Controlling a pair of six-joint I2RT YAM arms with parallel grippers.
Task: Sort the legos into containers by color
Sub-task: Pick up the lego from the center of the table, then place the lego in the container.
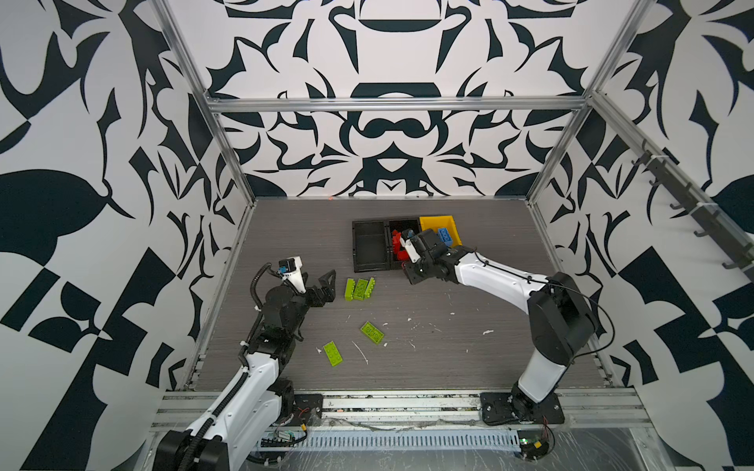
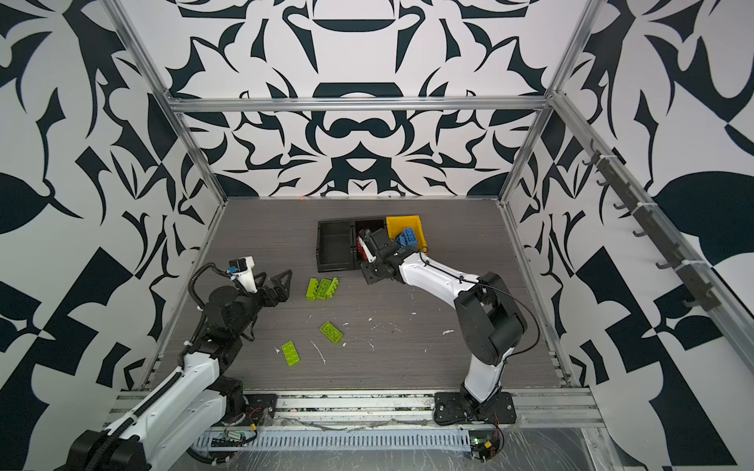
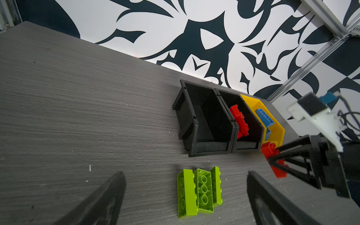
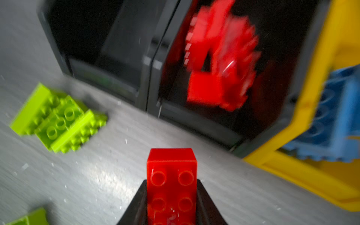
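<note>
Fingers (image 4: pixel 204 202) of the right gripper (image 4: pixel 171 194) are clamped on the sides of a red brick (image 4: pixel 171 167). Its round studs face the wrist camera, and its rear end is cut off by the frame edge. In both top views the right arm's own wrist hides most of this grip. The left wrist view places the brick just in front of the middle black bin (image 4: pixel 194 120) and the yellow bin (image 4: pixel 311 58). Red pieces (image 4: pixel 218 58) inside the middle bin are badly blurred, so their shapes are hard to make out. Blue bricks (image 4: pixel 335 109) in the yellow bin run off the picture's edge. The outer black bin (image 3: pixel 187 116) touches the middle one. The left gripper (image 1: pixel 331 286) has its fingers wide apart. It sits just beside, and not touching, a cluster of three lime green bricks (image 1: pixel 359 288), the outer two lying on their sides, pressed together, on the grey table (image 1: pixel 449 346). An angled lime brick (image 1: pixel 372 332) and a front lime brick (image 1: pixel 333 353) lie flat, studs up, nearer the arm bases.
</note>
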